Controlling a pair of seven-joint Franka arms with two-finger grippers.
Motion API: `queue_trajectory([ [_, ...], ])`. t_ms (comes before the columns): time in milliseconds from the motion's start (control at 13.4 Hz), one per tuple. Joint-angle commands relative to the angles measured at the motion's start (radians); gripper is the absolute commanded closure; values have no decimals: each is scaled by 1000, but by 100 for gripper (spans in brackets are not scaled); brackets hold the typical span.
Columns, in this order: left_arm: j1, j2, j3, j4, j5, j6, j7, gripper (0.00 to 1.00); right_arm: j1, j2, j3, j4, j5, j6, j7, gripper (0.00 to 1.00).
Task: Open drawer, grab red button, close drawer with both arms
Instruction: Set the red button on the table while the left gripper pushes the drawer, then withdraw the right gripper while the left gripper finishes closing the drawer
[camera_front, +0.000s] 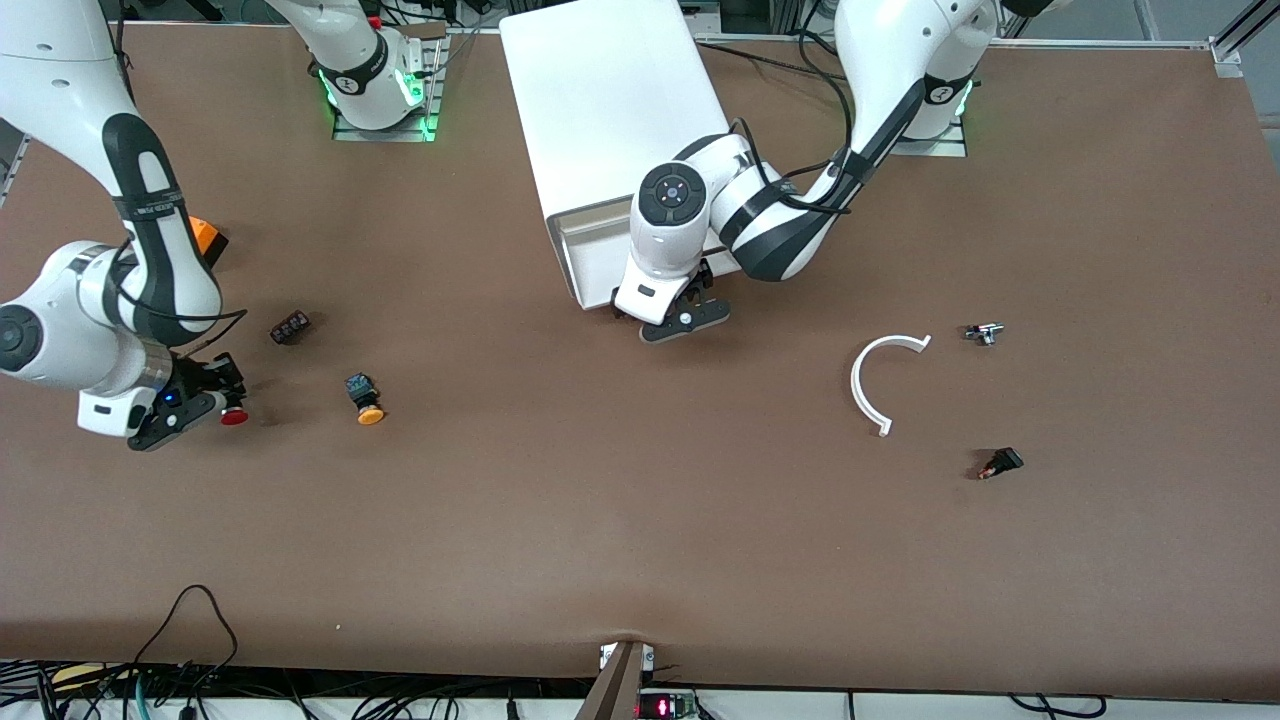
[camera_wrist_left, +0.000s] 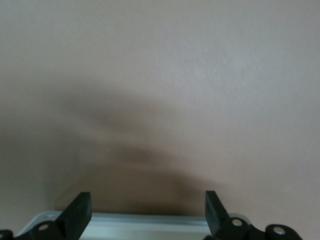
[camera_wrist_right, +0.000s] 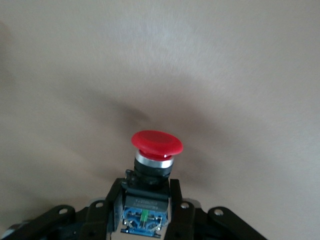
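Observation:
The white cabinet (camera_front: 600, 100) stands at the table's middle, near the arm bases. One white drawer (camera_front: 590, 255) sticks out a little from its front, with its tray showing. My left gripper (camera_front: 685, 315) is open at the drawer's front edge; in the left wrist view (camera_wrist_left: 147, 200) the white rim (camera_wrist_left: 145, 222) lies between its spread fingers. My right gripper (camera_front: 205, 400) is shut on the button (camera_front: 234, 416), low over the table at the right arm's end. In the right wrist view (camera_wrist_right: 145, 200) the red cap (camera_wrist_right: 157, 142) points away from the fingers.
An orange-capped button (camera_front: 365, 398) and a small black part (camera_front: 289, 327) lie near the right gripper. An orange box (camera_front: 205, 238) shows partly under the right arm. A white curved piece (camera_front: 880, 380) and two small parts (camera_front: 984, 332) (camera_front: 1001, 462) lie toward the left arm's end.

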Motion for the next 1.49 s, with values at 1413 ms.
queue_trajectory([
  [1413, -2, 45, -44, 0, -337, -156, 291, 0, 162, -544, 5, 214, 12, -660, 317, 0],
])
